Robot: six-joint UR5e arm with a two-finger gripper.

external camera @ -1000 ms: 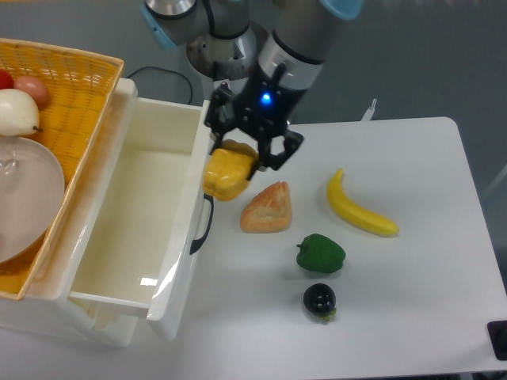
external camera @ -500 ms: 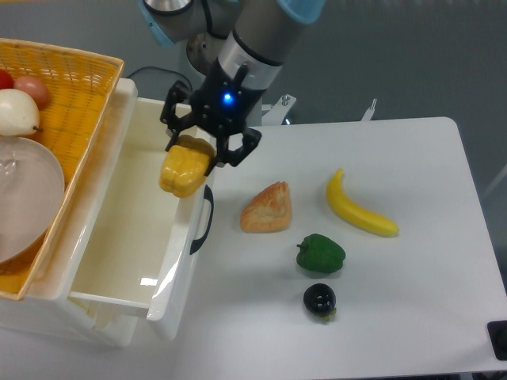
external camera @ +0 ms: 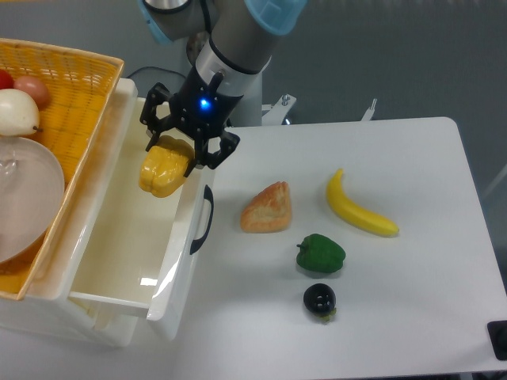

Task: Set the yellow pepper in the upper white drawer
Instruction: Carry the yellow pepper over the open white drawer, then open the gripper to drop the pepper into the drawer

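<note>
My gripper (external camera: 168,164) is shut on the yellow pepper (external camera: 164,170), a lumpy glossy yellow-orange pepper. It hangs in the air over the open upper white drawer (external camera: 119,301), above the drawer's far right part, close to the right wall with the dark curved handle (external camera: 203,221). The drawer's white floor below it is bare. The black fingers (external camera: 207,154) hide the pepper's top.
A yellow woven basket (external camera: 83,95) with a clear bowl and round fruit sits left of the drawer. On the white table (external camera: 412,301) lie a bread wedge (external camera: 268,208), a banana (external camera: 358,207), a green pepper (external camera: 321,253) and a small dark fruit (external camera: 319,301).
The gripper has carried the yellow pepper leftward from above the table beside the bread, across the drawer's handle wall, to over the drawer's inside.
</note>
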